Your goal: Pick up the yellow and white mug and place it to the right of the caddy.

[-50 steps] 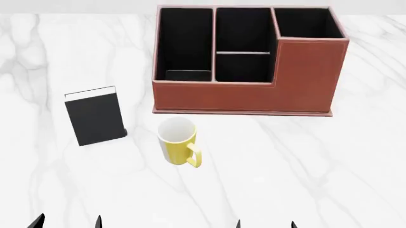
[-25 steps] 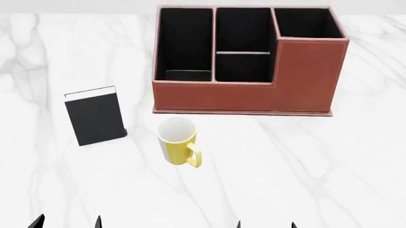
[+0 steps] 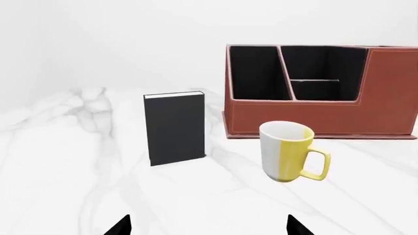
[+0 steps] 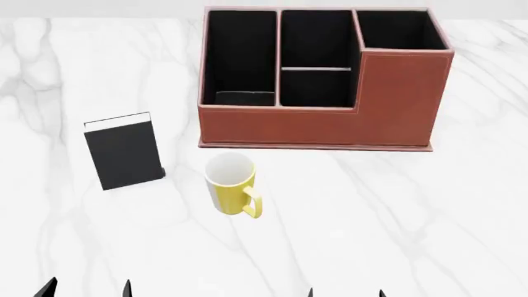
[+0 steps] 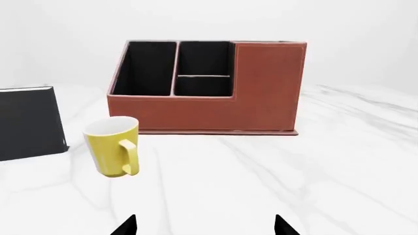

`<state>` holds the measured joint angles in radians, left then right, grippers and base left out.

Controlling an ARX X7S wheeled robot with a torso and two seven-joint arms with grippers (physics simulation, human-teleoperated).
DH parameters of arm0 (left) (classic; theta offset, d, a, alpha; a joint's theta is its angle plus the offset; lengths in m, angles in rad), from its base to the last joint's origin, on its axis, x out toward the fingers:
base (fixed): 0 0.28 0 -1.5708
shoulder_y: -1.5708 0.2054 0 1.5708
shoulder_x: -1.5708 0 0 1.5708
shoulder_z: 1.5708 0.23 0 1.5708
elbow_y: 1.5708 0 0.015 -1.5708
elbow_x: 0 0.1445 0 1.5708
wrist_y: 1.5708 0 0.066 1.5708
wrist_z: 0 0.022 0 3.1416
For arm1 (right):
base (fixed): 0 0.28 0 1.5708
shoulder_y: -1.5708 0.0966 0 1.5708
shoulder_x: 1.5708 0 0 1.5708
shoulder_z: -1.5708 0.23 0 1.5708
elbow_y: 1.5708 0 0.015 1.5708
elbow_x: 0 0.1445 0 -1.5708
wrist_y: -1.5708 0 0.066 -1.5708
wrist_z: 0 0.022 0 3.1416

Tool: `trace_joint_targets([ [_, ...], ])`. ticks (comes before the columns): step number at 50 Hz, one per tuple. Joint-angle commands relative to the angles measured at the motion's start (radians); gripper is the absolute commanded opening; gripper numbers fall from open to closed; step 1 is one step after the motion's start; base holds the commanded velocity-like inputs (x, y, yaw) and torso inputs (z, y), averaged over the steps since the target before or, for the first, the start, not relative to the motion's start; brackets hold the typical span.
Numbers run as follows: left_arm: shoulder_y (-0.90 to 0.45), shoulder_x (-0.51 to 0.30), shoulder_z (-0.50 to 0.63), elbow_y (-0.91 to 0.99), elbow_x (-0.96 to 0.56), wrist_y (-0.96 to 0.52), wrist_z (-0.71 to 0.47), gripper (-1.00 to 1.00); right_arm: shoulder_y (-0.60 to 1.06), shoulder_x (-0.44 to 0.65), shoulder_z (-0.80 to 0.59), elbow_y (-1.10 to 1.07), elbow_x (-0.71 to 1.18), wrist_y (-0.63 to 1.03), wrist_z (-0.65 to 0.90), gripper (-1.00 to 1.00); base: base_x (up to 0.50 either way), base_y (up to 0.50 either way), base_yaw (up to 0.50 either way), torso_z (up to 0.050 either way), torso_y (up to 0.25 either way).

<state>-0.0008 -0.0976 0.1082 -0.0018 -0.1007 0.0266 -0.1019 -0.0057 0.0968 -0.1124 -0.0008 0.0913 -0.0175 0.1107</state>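
The yellow and white mug [image 4: 230, 184] stands upright on the white marble table, just in front of the caddy's left half, its handle toward me. It also shows in the left wrist view [image 3: 290, 152] and the right wrist view [image 5: 113, 146]. The reddish-brown caddy [image 4: 330, 124] stands at the back, with black-lined compartments; it shows too in the left wrist view [image 3: 320, 117] and the right wrist view [image 5: 261, 98]. My left gripper [image 4: 86, 289] and right gripper [image 4: 347, 292] are open and empty at the near edge, well short of the mug; only their black fingertips show.
A flat black book with a white edge [image 4: 122, 150] stands left of the mug, seen also in the left wrist view [image 3: 174, 128] and the right wrist view [image 5: 29, 122]. Bare marble table [image 4: 478, 204] lies right of the caddy.
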Motion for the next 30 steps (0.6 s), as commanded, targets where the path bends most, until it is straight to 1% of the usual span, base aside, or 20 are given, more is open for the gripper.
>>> trace_joint_targets([
  [1,-0.002,-0.012,0.014,0.0,-0.012,0.004,-0.014,1.0,0.001,0.013,-0.016,0.001,0.009,-0.003,0.014,1.0,0.0,0.0,0.0,0.0,0.0],
  [7,0.001,-0.013,0.015,0.007,0.0,0.009,-0.044,1.0,0.0,0.013,-0.013,-0.01,0.012,0.007,0.04,1.0,0.0,0.0,0.0,0.0,0.0],
  [9,0.006,-0.018,0.017,0.021,-0.014,0.012,-0.035,1.0,-0.008,0.009,0.001,-0.045,0.061,0.039,0.032,1.0,0.0,0.0,0.0,0.0,0.0],
  [11,0.008,-0.019,0.019,0.047,-0.012,-0.008,-0.046,1.0,-0.016,0.015,-0.006,-0.095,0.038,0.068,0.057,1.0,0.0,0.0,0.0,0.0,0.0],
  [12,0.009,-0.019,0.016,0.071,-0.043,-0.022,-0.032,1.0,-0.021,0.02,-0.011,-0.122,0.024,0.074,0.066,1.0,0.0,0.0,0.0,0.0,0.0],
  [13,-0.002,-0.025,0.022,0.116,-0.014,-0.113,-0.065,1.0,-0.026,0.023,-0.005,-0.177,0.042,0.119,0.07,1.0,0.0,0.0,0.0,0.0,0.0],
  [15,-0.001,-0.026,0.022,0.158,0.008,-0.152,-0.098,1.0,-0.03,0.027,-0.005,-0.232,0.043,0.145,0.082,1.0,0.0,0.0,0.0,0.0,0.0],
  [16,0.01,-0.033,0.025,0.207,0.017,-0.167,-0.104,1.0,-0.037,0.034,-0.011,-0.288,0.028,0.162,0.093,1.0,0.0,0.0,0.0,0.0,0.0],
  [19,0.023,-0.047,0.045,0.287,0.053,-0.208,-0.121,1.0,-0.043,0.045,-0.02,-0.362,0.017,0.211,0.105,1.0,0.0,0.0,0.0,0.0,0.0],
  [20,0.029,-0.054,0.05,0.343,0.06,-0.235,-0.122,1.0,-0.041,0.048,-0.018,-0.415,0.026,0.251,0.109,1.0,0.0,0.0,0.0,0.0,0.0],
  [23,0.032,-0.063,0.059,0.433,0.094,-0.294,-0.143,1.0,-0.038,0.059,-0.02,-0.512,0.037,0.294,0.111,1.0,0.0,0.0,0.0,0.0,0.0],
  [28,0.014,-0.075,0.094,0.569,0.137,-0.389,-0.148,1.0,-0.005,0.07,-0.019,-0.666,0.065,0.407,0.122,1.0,0.0,0.0,0.0,0.0,0.0],
  [29,0.014,-0.076,0.095,0.571,0.137,-0.391,-0.149,1.0,-0.005,0.071,-0.019,-0.668,0.066,0.409,0.124,1.0,0.0,0.0,0.0,0.0,0.0],
  [30,0.001,-0.077,0.106,0.609,0.147,-0.426,-0.146,1.0,0.008,0.074,-0.019,-0.709,0.07,0.44,0.129,1.0,0.0,0.0,0.0,0.0,0.0],
])
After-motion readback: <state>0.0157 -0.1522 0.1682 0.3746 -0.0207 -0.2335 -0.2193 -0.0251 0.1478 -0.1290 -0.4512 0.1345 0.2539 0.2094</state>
